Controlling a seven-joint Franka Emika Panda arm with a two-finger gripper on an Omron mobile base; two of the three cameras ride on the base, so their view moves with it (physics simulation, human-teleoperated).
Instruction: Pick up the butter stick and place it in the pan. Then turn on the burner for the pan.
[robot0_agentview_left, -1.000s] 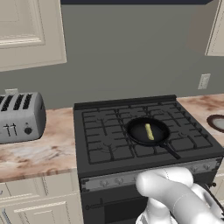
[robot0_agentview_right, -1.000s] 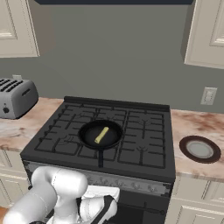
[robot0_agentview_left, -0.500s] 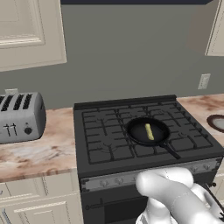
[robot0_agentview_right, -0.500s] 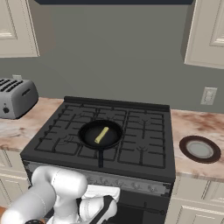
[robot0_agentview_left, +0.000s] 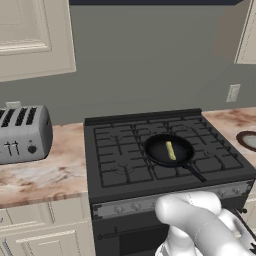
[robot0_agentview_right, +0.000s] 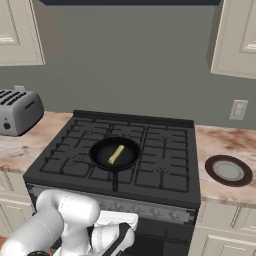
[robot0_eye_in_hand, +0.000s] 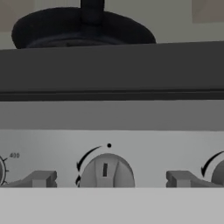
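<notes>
The butter (robot0_agentview_left: 171, 150) lies flat in the pan (robot0_agentview_left: 168, 150), near its middle, and the pan sits on the stove (robot0_agentview_left: 125, 165) grates, toward the front of the cooktop. The butter's long axis runs front to back across the stove, one end aimed at the back wall, the other toward the front edge, slightly slanted. From the right-hand camera the butter (robot0_agentview_right: 116, 154) tilts a touch off the handle's line in the pan (robot0_agentview_right: 115, 153). The pan handle (robot0_agentview_right: 114, 181) points straight out toward the front edge of the stove. Down low, the arm is bent in front of the control panel, and the pincer (robot0_eye_in_hand: 109, 180) faces a knob (robot0_eye_in_hand: 105, 171) square on; its two dark tips (robot0_eye_in_hand: 41, 179) stand wide apart, one on either side of that knob, clear of it, with nothing between them. Above the panel the pan (robot0_eye_in_hand: 83, 30) shows edge-on. A toaster (robot0_agentview_left: 22, 132) sits on the bench (robot0_agentview_left: 45, 172) left of the stove, and a round dish (robot0_agentview_right: 228, 170) rests on the bench on the right.
</notes>
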